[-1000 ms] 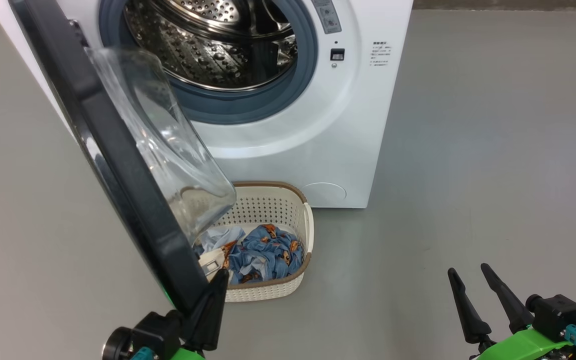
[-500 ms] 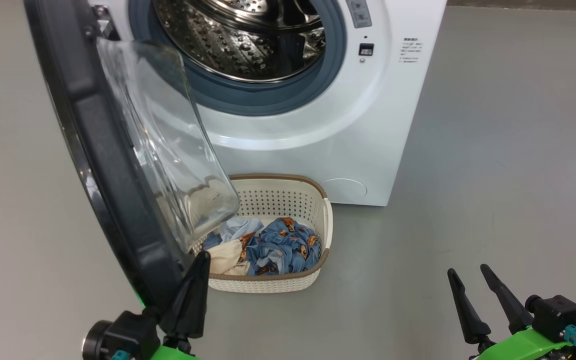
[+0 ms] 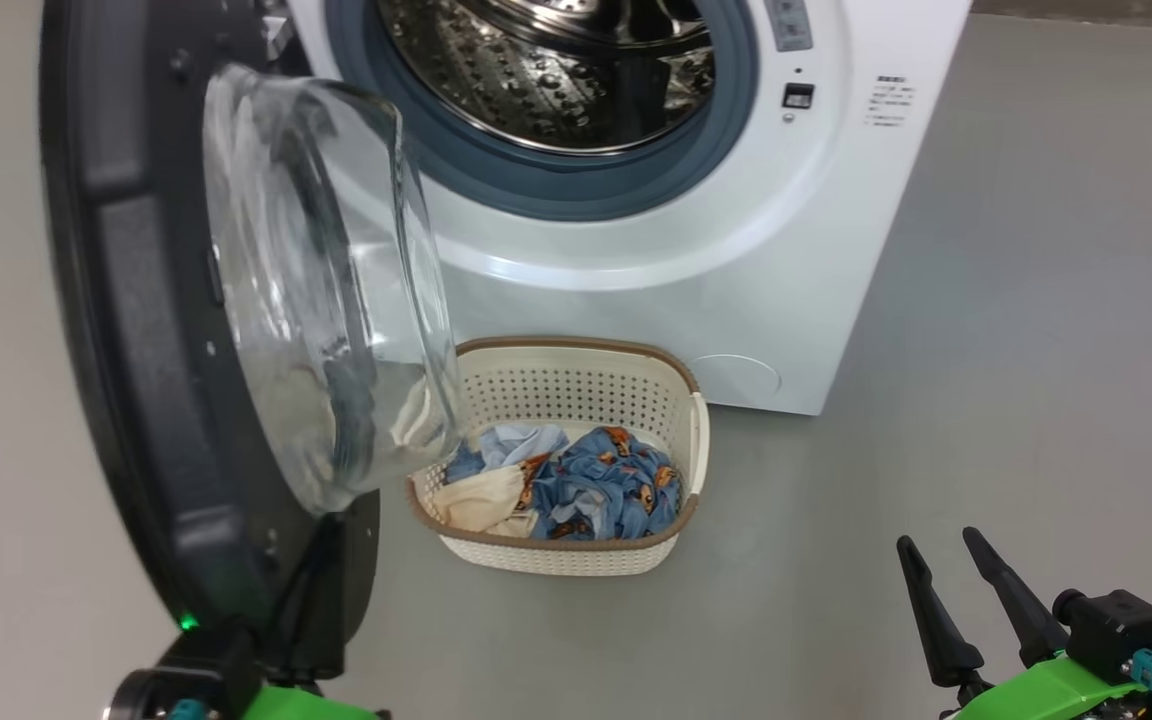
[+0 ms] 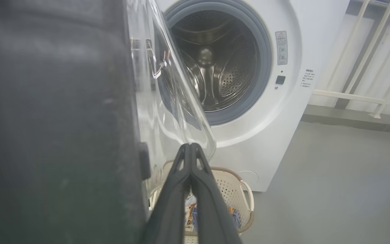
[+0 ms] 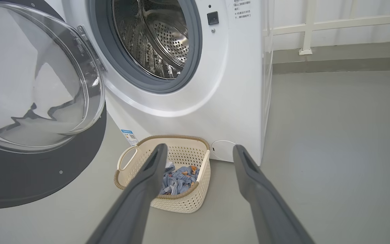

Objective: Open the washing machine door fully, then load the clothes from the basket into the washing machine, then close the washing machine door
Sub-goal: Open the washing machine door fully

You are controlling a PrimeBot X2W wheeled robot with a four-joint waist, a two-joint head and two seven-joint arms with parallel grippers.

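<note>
The basket [image 3: 591, 392] stands on the grey floor [image 3: 986, 350] just in front of the washing machine [image 3: 656, 300], below its round opening. All the clothes [image 3: 596, 485] lie inside it in a loose heap: blue fabric with small orange figures on the right, a cream piece at the front left, and a pale blue piece behind that. Above, the drum [image 3: 556, 70] shows its perforated steel wall inside the grey-blue gasket.

The washing machine door [image 3: 136, 350] stands swung out to the left of the head view, with its dark inner face and clear glass bowl [image 3: 316, 300] turned toward the camera. The bowl's lower edge overlaps the basket's left end in that view.

The left fingers [image 4: 171, 203] are pressed tight together and hold nothing. They point up close beside the door's lower rim, and contact with it cannot be told. The right fingers [image 5: 142, 189] are spread wide and empty, well apart from the basket and the machine, above bare floor.
</note>
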